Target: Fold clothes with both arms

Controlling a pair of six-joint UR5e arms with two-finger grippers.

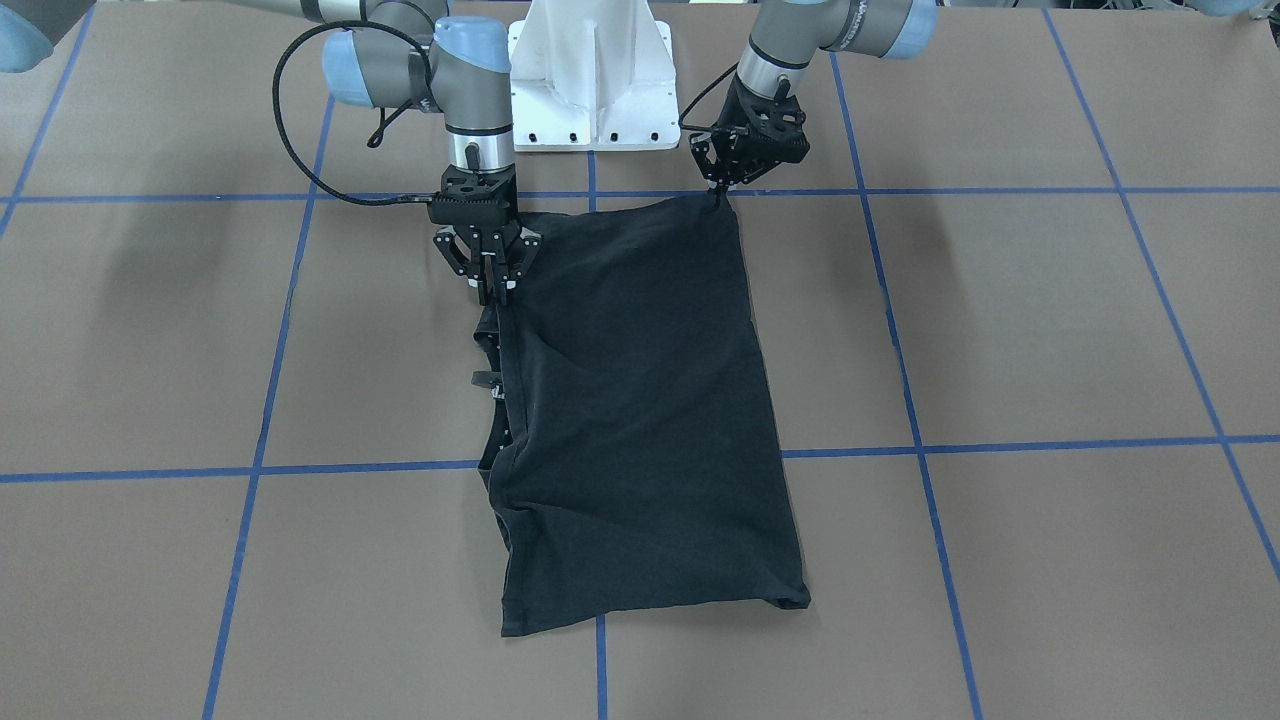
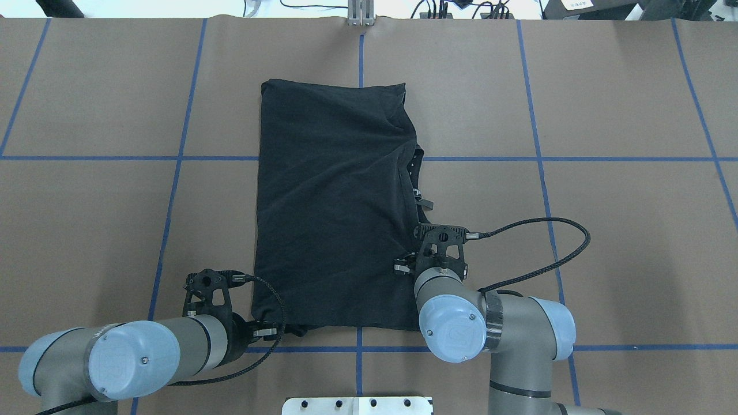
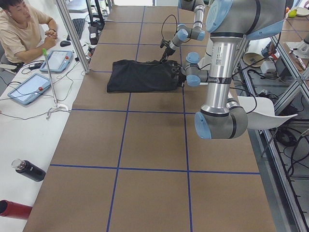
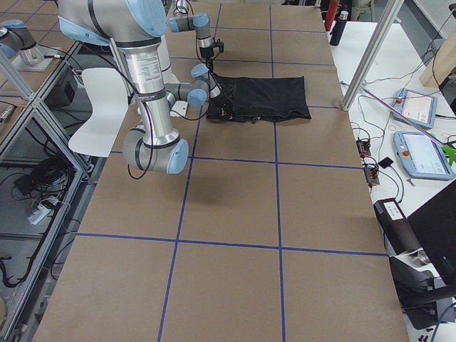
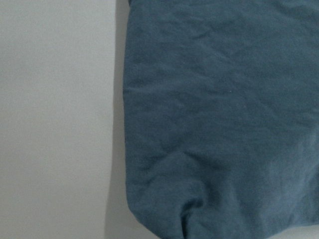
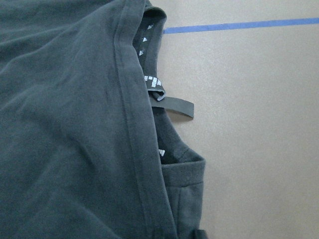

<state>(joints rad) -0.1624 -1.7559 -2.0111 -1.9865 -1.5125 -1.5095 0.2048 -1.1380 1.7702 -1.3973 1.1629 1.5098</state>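
The black T-shirt point(image 1: 640, 400) lies folded into a long rectangle on the brown table point(image 1: 1000, 330), plain side up; its graphic is hidden. It also shows in the overhead view point(image 2: 334, 202). My left gripper point(image 1: 718, 192) is shut on the shirt's near corner, seen at lower left in the overhead view point(image 2: 275, 331). My right gripper point(image 1: 492, 290) is closing on the hem along the shirt's other long edge point(image 2: 406, 265). The right wrist view shows that hem point(image 6: 132, 124) over an inner layer with a loose strap point(image 6: 174, 105). The left wrist view shows only a fabric corner point(image 5: 224, 124).
The white pedestal point(image 1: 590, 80) stands between the arms at the table's near edge. Blue tape lines point(image 1: 1000, 190) grid the table. A seated operator point(image 3: 19, 29), tablets point(image 3: 29, 89) and bottles point(image 3: 29, 170) are on a side bench beyond the far edge.
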